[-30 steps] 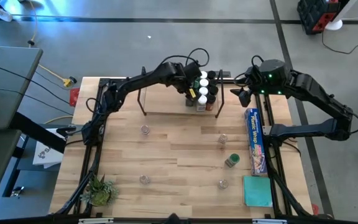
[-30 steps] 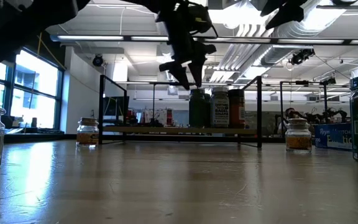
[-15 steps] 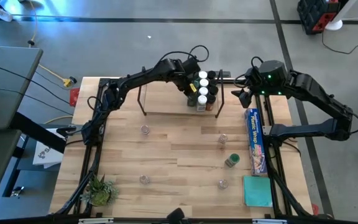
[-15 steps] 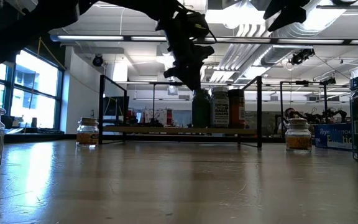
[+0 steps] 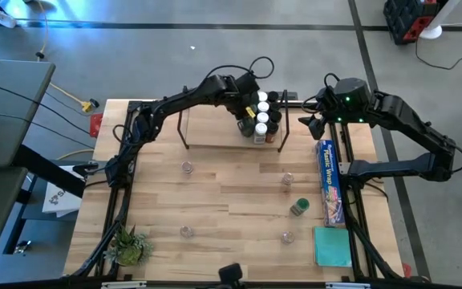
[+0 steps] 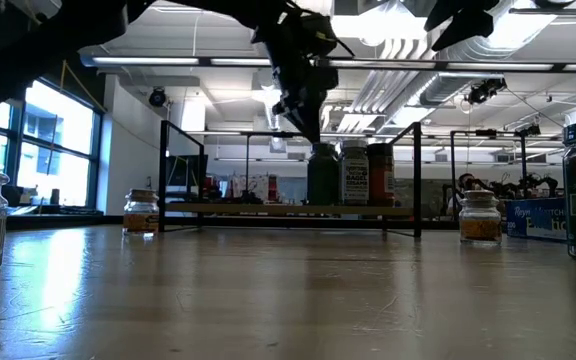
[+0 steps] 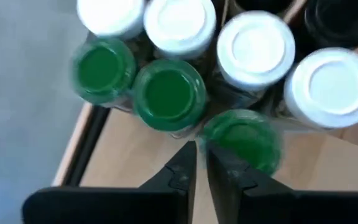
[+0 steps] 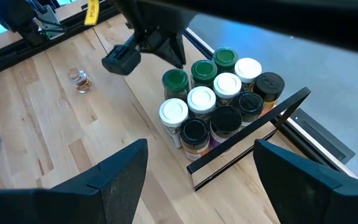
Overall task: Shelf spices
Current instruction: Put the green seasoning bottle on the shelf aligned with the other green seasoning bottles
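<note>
**Left jaws drawn together above the jar cluster**

Since a second ago my left gripper [image 7: 196, 163] has gone from spread to nearly shut — the two dark fingers [image 7: 180, 174] now stand almost together with only a thin slit between them, and nothing is held in it. It hangs just above the cluster of spices [image 5: 263, 115] at the right end of the shelf [image 5: 215, 135], over the side of the cluster nearer the shelf's middle. From my left wrist the fingertips point down right beside a green-lidded jar [image 7: 244, 138], with two more green lids [image 7: 168, 93] and white lids [image 7: 257, 46] packed tight just past it. In the low view the gripper [image 6: 303, 110] sits a little above the jar tops, not touching them.

My right gripper [image 8: 194, 174] waits with its fingers wide apart, raised off the table beyond the shelf's right end, looking down on the same cluster — green, white and dark lids standing touching one another on the pale board.

Loose jars stand out on the table [image 5: 231, 201]: one green-lidded [image 5: 298, 208] near the blue plastic-wrap box [image 5: 330, 181], and several clear ones [image 5: 187, 167] scattered well apart. A small green plant [image 5: 128, 243] sits at the near left corner.
</note>
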Motion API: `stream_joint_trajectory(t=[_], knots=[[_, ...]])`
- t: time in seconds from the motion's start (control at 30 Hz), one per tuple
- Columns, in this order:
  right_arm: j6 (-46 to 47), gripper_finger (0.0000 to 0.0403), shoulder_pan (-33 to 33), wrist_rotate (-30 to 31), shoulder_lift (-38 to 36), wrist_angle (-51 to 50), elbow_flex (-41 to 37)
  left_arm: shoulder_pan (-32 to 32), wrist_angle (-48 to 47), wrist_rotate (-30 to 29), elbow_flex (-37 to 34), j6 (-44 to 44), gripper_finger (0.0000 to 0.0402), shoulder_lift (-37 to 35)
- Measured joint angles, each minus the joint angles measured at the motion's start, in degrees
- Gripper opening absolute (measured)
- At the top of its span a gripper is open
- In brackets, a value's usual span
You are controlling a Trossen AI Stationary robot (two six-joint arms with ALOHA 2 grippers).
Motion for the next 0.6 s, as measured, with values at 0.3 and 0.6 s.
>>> stream_joint_trajectory(t=[0.3,0.6], knots=[[0.02,0.0286,0.0,0.0,0.0,0.0,0.0,-0.29,-7.48,2.22,1.5,-4.93,0.011,-3.35],[0.91,0.0286,0.01,-0.24,-0.27,-0.57,0.0,-5.26,-9.16,6.91,-8.89,-8.1,0.009,-3.35]])
